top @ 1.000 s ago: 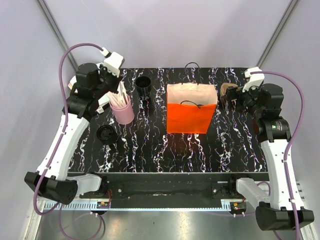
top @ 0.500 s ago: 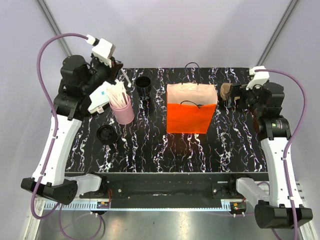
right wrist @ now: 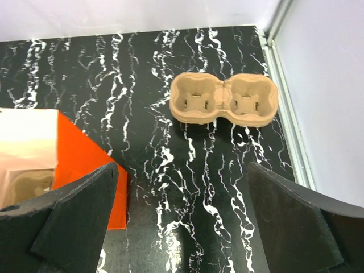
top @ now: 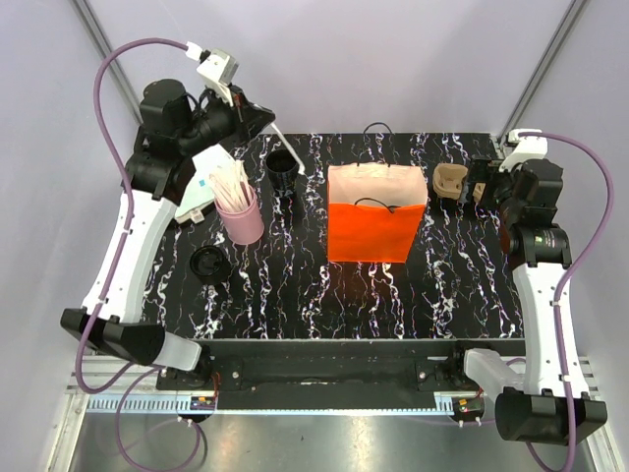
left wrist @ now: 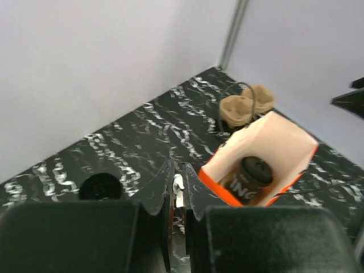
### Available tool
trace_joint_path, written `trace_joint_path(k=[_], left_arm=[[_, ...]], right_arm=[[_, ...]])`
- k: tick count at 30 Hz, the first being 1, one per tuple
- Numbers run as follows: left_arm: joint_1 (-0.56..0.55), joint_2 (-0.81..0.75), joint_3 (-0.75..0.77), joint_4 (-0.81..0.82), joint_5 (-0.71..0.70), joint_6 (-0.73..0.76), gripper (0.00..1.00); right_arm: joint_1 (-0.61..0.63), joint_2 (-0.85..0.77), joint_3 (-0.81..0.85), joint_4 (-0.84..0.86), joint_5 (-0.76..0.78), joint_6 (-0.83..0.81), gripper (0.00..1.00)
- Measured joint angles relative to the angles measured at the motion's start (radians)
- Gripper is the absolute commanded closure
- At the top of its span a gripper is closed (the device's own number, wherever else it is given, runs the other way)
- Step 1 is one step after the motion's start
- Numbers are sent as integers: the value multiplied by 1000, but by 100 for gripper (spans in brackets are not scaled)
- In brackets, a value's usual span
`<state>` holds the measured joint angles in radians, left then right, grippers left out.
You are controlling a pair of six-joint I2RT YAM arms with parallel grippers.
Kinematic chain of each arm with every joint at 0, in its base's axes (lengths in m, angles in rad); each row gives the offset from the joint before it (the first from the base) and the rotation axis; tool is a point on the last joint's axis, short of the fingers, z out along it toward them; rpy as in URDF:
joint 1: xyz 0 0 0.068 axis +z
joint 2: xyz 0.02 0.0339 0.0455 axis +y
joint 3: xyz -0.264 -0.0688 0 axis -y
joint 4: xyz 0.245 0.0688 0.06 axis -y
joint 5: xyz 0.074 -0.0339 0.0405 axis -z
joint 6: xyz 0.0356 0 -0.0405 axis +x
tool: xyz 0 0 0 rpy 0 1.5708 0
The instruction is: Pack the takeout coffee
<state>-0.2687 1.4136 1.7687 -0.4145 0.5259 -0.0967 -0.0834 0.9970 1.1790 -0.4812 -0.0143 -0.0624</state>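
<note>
The takeout coffee (left wrist: 256,172), a black cup with a dark lid, stands inside the open orange bag (top: 375,228), as the left wrist view shows; the top view hides it. My left gripper (top: 265,120) is raised over the table's back left, shut on a thin wooden stick (top: 285,147) that slants down past the lidless black cup (top: 282,169). In its wrist view the left gripper (left wrist: 177,170) pinches the stick (left wrist: 178,190). My right gripper (top: 479,183) is open and empty, right of the bag; in its wrist view the gripper (right wrist: 183,187) hovers over bare table.
A pink cup of wooden sticks (top: 243,218) stands left of the bag. A dark round lid (top: 209,264) lies in front of it. A cardboard cup carrier (top: 450,180) sits at the back right, also in the right wrist view (right wrist: 224,99).
My left arm has lifted a stick out of the pink cup and swung up and right towards the back. My right gripper has drawn back to the right, away from the carrier.
</note>
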Motion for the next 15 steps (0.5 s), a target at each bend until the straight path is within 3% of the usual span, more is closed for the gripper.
trace_joint_path(k=[15], left_arm=[[-16,166,133,124,153,-236,92]], right_arm=[[-24,27,-13,8,5,16,0]])
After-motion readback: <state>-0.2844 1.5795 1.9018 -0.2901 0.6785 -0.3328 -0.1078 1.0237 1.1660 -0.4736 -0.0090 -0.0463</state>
